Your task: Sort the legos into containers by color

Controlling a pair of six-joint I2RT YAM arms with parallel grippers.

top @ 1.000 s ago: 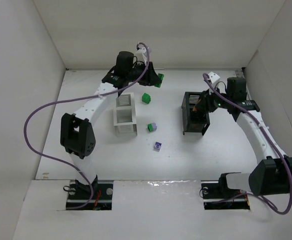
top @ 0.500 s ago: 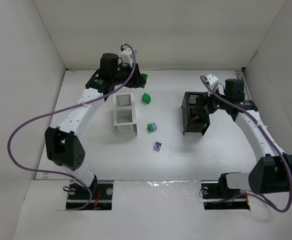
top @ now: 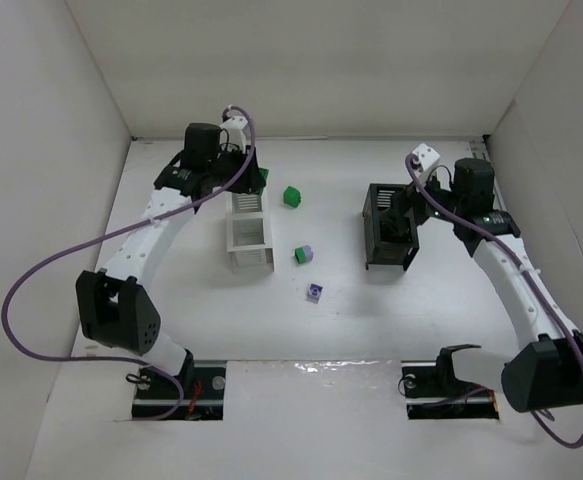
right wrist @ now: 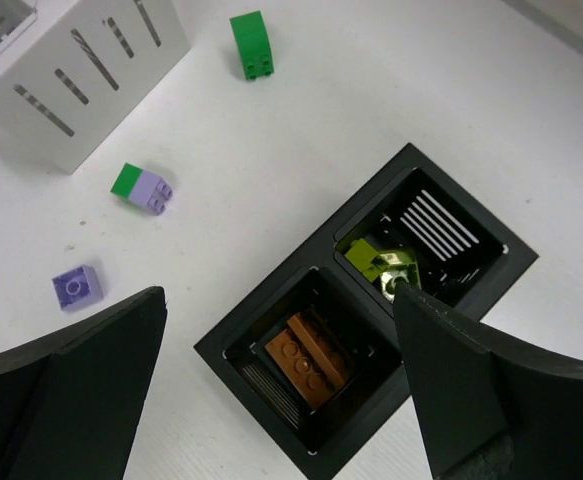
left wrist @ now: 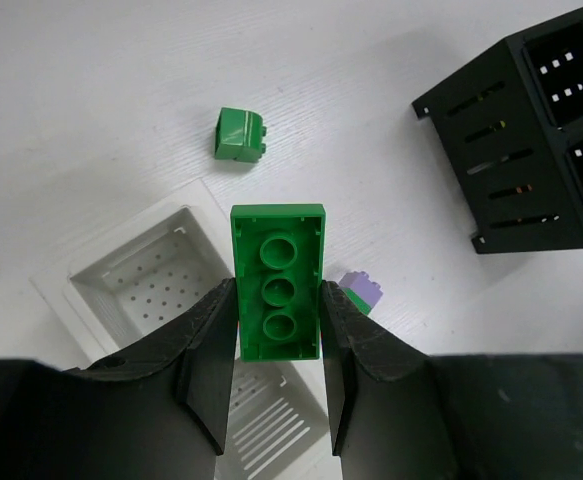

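My left gripper [left wrist: 277,290] is shut on a long green lego [left wrist: 276,282], held above the far end of the white container [left wrist: 141,290], as the top view shows [top: 254,180]. My right gripper [right wrist: 279,295] hangs open and empty over the black container [right wrist: 261,300]. In that box, an orange lego [right wrist: 311,355] lies in the near compartment and a yellow-green lego [right wrist: 366,255] in the other. Between the boxes, loose on the table, are a small green lego [top: 292,196], a green-and-lavender piece [top: 304,254] and a purple lego [top: 315,292].
The white container [top: 250,232] stands left of centre and the black container [top: 389,240] right of centre. White walls close in the table on the left, back and right. A purple cable loops off each arm.
My left arm swung left from the back of the table, carrying the green lego over the white container. My right gripper opened above the black container and rose slightly.
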